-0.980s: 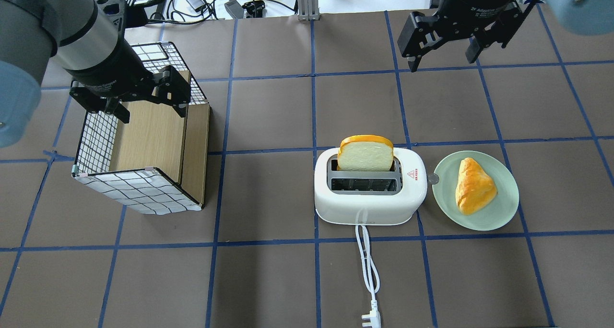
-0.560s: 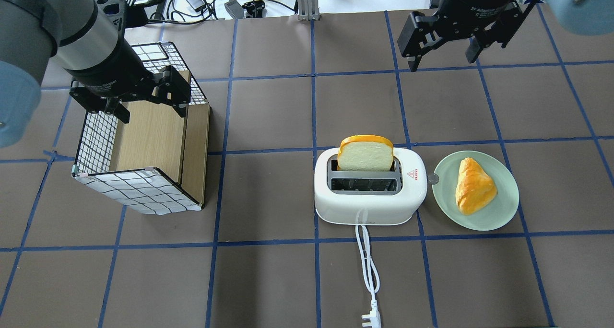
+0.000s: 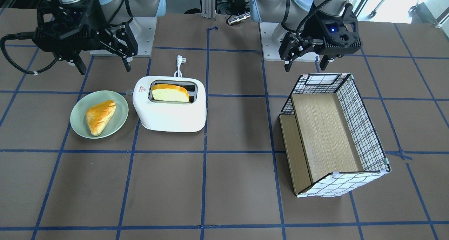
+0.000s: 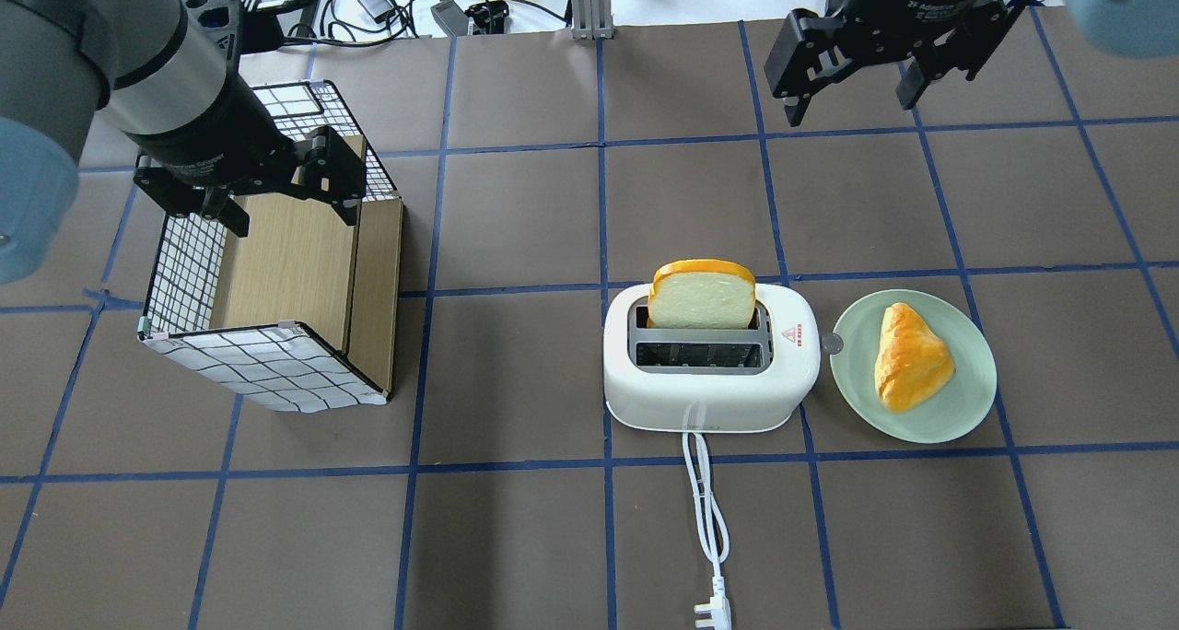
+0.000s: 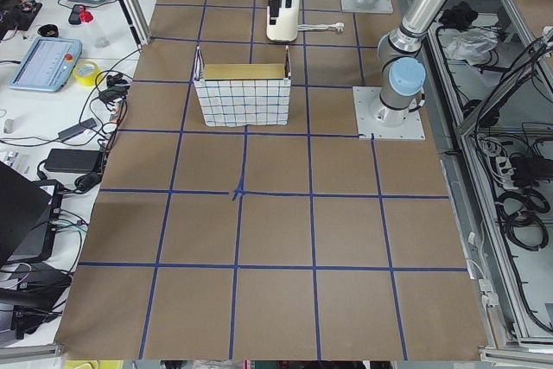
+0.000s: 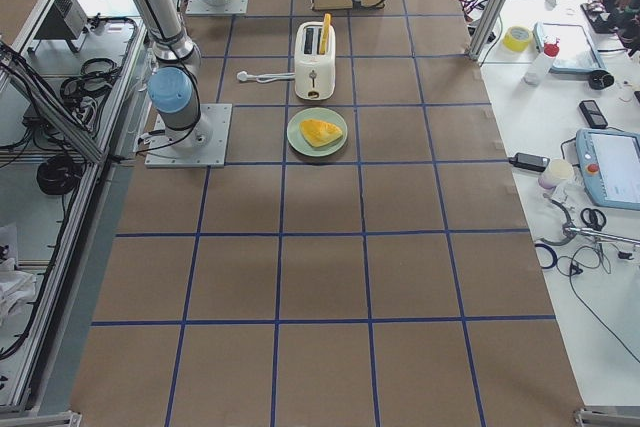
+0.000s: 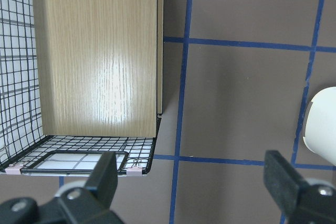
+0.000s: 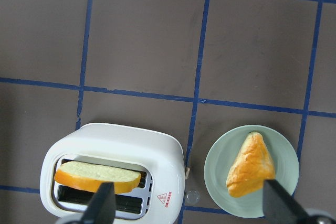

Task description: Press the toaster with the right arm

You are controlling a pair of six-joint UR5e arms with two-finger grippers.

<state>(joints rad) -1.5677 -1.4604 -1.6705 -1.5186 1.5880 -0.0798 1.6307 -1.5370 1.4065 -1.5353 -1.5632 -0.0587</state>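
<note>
The white toaster [image 4: 709, 400] stands mid-table with a bread slice [image 4: 702, 297] upright in its far slot. Its small grey lever knob [image 4: 832, 343] sticks out on the side facing the plate. The toaster also shows in the front view [image 3: 172, 117] and the right wrist view [image 8: 115, 145]. My right gripper [image 4: 849, 105] is open and empty. It hangs high over the table's far right, well away from the toaster and knob [image 8: 192, 196]. My left gripper [image 4: 293, 217] is open and empty above the basket.
A green plate [image 4: 857, 372] with a pastry [image 4: 907, 358] sits right beside the knob. A wire basket [image 4: 276, 363] with a wooden insert lies on the left. The toaster's white cord and plug [image 4: 714, 612] run toward the near edge.
My right gripper has shifted slightly toward the top of the overhead view. The left arm, toaster and plate have not moved.
</note>
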